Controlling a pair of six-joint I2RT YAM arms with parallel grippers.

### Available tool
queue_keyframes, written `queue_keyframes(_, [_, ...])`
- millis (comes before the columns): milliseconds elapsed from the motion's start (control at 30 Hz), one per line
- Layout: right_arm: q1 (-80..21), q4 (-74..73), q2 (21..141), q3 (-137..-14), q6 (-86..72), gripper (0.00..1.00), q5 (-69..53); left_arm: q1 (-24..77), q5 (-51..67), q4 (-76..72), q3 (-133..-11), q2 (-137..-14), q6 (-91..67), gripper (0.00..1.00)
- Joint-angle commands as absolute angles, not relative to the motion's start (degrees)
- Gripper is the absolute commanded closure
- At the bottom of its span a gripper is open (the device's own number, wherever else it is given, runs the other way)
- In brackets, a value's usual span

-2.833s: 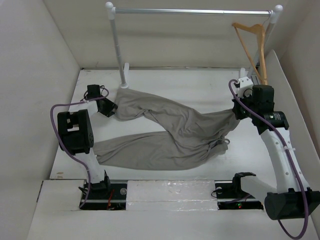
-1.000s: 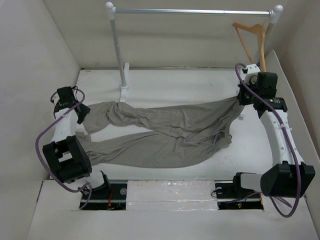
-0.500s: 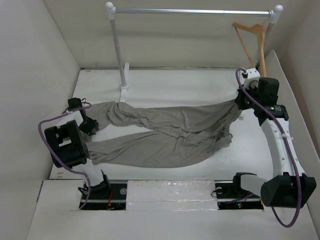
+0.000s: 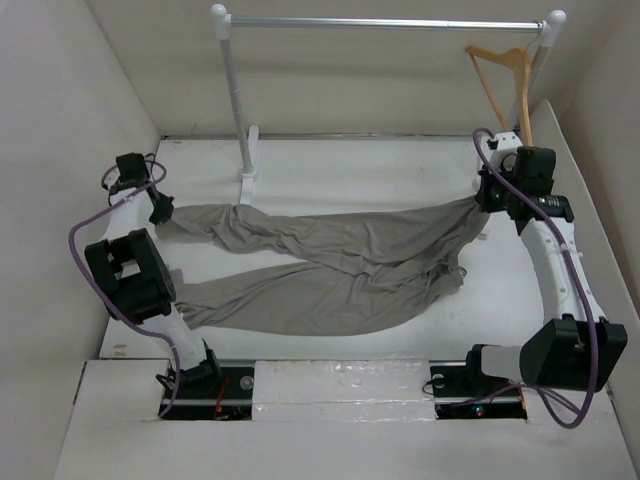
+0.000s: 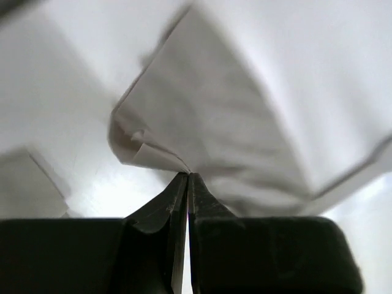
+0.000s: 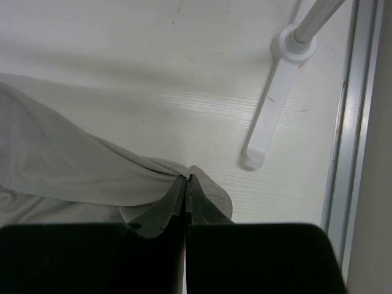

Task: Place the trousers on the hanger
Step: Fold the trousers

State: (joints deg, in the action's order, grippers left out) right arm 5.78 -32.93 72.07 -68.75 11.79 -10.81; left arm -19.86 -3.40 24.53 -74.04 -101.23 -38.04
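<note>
- Trousers (image 4: 320, 270) lie spread on the table (image 4: 350, 165), long axis running left to right across the middle of the top view. The waist end seems to be at the right, the two legs trailing left.
- Nearest leg lies loose. Its cuff is at lower left, close to the left arm's base, and nothing holds it.
- Farther leg is drawn out flatter towards the left edge, where the left pincer (image 4: 160, 212) has its end. The wrist view shows the jaws pressed together on a folded corner of cloth.
- Right pincer (image 4: 483, 200) sits at the right end of the cloth, mid-right of the frame. Its jaws are closed tight on a bunched edge, and the cloth fans away from it to the left.
- So the cloth spans between the two pincers, pinched at both ends, sagging and wrinkled in the middle.
- Hanger (image 4: 503, 80) hangs by its hook from the right end of the rail (image 4: 390, 22), upper right of the frame. It is beyond the right pincer and well apart from the left.
- Judgement: the right arm is much the nearer to the hanger. The held end would have to travel up and away, to the upper right, with the cloth's length trailing behind to the left. The loose leg may drag.
</note>
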Motion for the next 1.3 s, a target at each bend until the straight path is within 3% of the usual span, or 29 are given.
queue_keyframes(0, [8.3, -28.7, 75.3, -74.2, 10.7, 1.0, -9.3, -19.9, -9.0, 27.8, -82.7, -95.6, -38.1, 1.0])
queue_keyframes(233, [11.0, -27.2, 77.7, -76.6, 10.1, 1.0, -11.4, -19.9, -4.6, 23.1, -87.6, -83.2, -42.1, 1.0])
queue_keyframes(433, [12.8, -25.7, 77.2, -76.5, 9.1, 1.0, -12.7, -19.9, -0.9, 23.9, -98.5, -81.1, -43.2, 1.0])
queue_keyframes(1000, [14.7, -27.2, 88.5, -86.1, 8.9, 1.0, -10.6, -18.6, 11.0, 13.8, -115.4, -98.8, -44.7, 1.0])
queue_keyframes(1067, [14.7, -26.7, 89.3, -85.7, 9.1, 1.0, -10.3, -19.3, 10.5, 12.6, -113.0, -97.0, -43.2, 1.0])
queue_keyframes(1267, [14.7, -23.6, 94.9, -84.6, 8.9, 1.0, -11.3, -25.4, 9.8, -6.8, -74.1, -82.0, -42.4, 1.0])
